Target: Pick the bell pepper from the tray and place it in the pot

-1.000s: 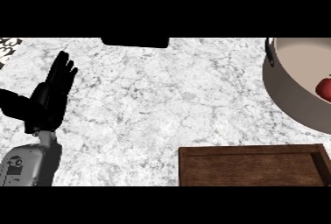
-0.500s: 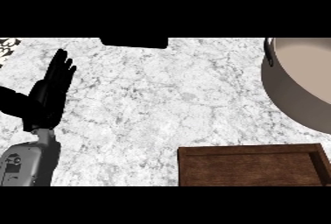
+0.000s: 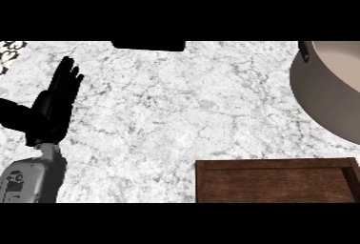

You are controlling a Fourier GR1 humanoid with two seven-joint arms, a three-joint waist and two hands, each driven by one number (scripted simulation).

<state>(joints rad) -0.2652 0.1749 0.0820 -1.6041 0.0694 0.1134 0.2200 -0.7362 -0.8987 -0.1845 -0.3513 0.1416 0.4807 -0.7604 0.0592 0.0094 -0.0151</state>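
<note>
The black left hand [image 3: 51, 107] rests at the left side of the white marble counter [image 3: 183, 109], its fingers straight and pointing up, holding nothing. The big grey round pot [image 3: 330, 100] stands at the right edge and the brown wooden tray [image 3: 277, 183] lies at the lower right, apart from it. The bell pepper shows in neither one, so where it is cannot be told.

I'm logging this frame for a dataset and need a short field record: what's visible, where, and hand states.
left hand: open, fingers up, resting at the view's left
right hand: not in view
pot: right edge, partly cut off
tray: lower right, visible part holds nothing
bell pepper: not visible
counter: marbled white
</note>
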